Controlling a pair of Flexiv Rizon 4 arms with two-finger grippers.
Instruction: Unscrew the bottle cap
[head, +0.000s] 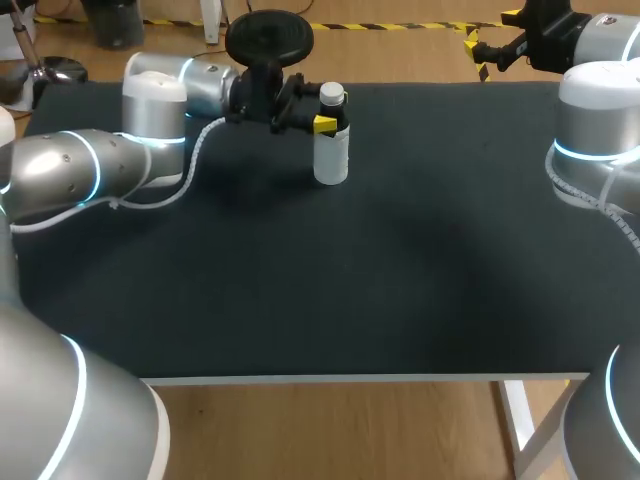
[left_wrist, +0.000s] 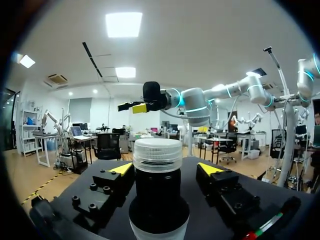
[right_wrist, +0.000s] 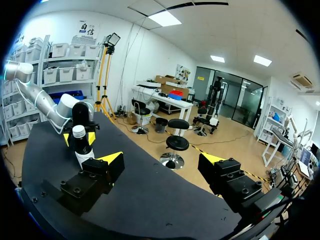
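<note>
A bottle (head: 331, 150) with a white body, a dark neck and a white cap (head: 332, 93) stands upright at the back middle of the table. My left gripper (head: 328, 122) comes in from the left at neck height and straddles the bottle. In the left wrist view the cap (left_wrist: 157, 154) sits between the yellow fingertips (left_wrist: 121, 168), with a gap on each side, so this gripper (left_wrist: 165, 169) is open. My right gripper (head: 490, 46) hangs open above the far right, nothing between its fingers (right_wrist: 162, 160). Ahead of it and to one side stands the bottle (right_wrist: 81, 147).
The black tabletop (head: 400, 280) spreads from the bottle to the front edge. My right arm's base (head: 598, 130) stands at the table's right side, my left arm's elbow (head: 155, 110) at the back left.
</note>
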